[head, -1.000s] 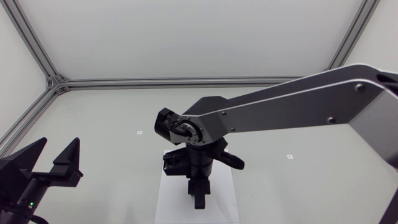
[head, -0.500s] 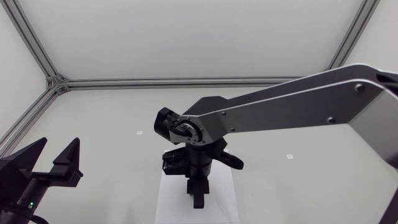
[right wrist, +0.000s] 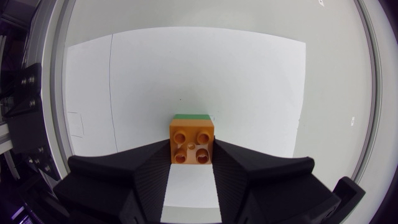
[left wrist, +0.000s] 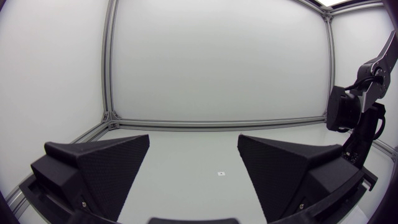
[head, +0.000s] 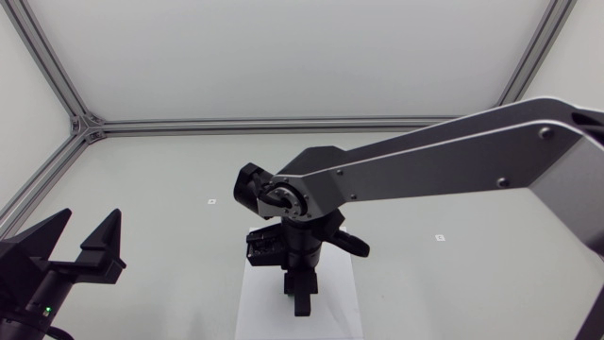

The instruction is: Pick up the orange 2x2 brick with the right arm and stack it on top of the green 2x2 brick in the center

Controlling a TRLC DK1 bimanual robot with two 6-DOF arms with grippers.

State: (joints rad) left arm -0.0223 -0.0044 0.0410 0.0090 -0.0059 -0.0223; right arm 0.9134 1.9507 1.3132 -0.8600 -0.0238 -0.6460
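The right fingers [right wrist: 239, 165] clamp the orange brick [right wrist: 192, 142] from both sides directly over the green brick [right wrist: 192, 116], seemingly to line up the studs for pressing, on the white sheet [right wrist: 249, 93] near the bench's [head: 142, 170] 6 o'clock, while the left fingers [left wrist: 99, 162], spread wide, sit clear at 8 o'clock.

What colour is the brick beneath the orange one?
Green brick, seen best in right wrist view.

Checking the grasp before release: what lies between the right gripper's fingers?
The orange brick, studs up, touched on both sides by the right gripper, with the green brick showing just beyond it. Only the right wrist view shows this.
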